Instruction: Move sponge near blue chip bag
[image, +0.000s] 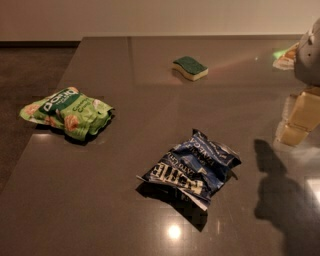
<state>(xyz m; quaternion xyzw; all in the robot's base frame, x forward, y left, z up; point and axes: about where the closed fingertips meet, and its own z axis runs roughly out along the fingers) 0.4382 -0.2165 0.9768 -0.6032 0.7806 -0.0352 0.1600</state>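
sponge (190, 67) well apart from gripper (299, 120) | gripper at right edge | open/closed: cannot tell

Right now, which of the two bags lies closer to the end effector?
The blue chip bag, white-lettered, front centre. The green-and-white bag sits far left; the end effector hangs at the right edge.

Sponge (190, 67) far behind blue chip bag (192, 167)

The gripper (296, 120) hangs over the table's (125, 210) right side. The sponge (190, 67) lies left of it, farther back; chip bag (192, 167) left, nearer front; snack bag (67, 114) far left.
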